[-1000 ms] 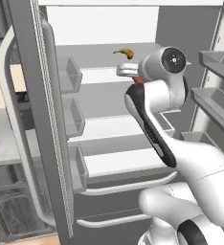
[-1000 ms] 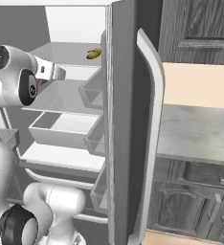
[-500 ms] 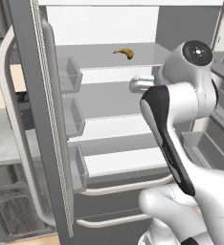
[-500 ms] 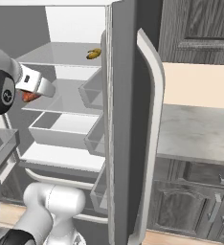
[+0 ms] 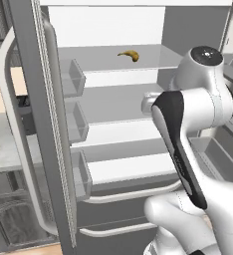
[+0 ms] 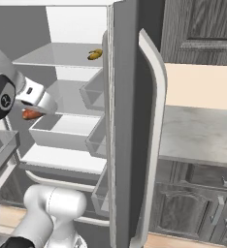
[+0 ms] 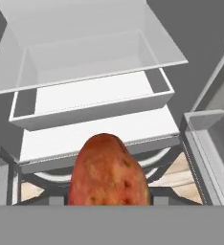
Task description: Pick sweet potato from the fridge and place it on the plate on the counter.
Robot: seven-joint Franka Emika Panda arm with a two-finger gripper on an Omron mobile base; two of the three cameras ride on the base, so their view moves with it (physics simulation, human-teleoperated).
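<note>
**Sweet potato in the gripper, outside the fridge shelves**

Left base view: fridge [image 5: 113,124], doors open, white interior with glass shelves and clear door bins. One yellow-brown curved item [image 5: 129,55] on the top shelf. The white arm [image 5: 198,114] rises at lower right and crosses in front of the shelves; its hand end is hidden behind the arm's own body. Part of the counter [image 5: 1,149] shows at far left, past the open door.

Right base view: gripper [image 6: 37,112] at left, in front of the middle shelves, level with a white drawer [image 6: 62,133]. Sweet potato [image 6: 31,114], reddish-orange, sits at the gripper's tip, clear of every shelf. Curved item [image 6: 94,54] on the top shelf above. Counter [image 6: 198,133], marbled grey, at right over dark cabinets.

Hand view: sweet potato [image 7: 108,172] at bottom centre, close to the lens, hiding the fingertips; the jaws appear clamped on it. Behind it, the white drawer [image 7: 92,98] and a glass shelf [image 7: 85,43].
</note>
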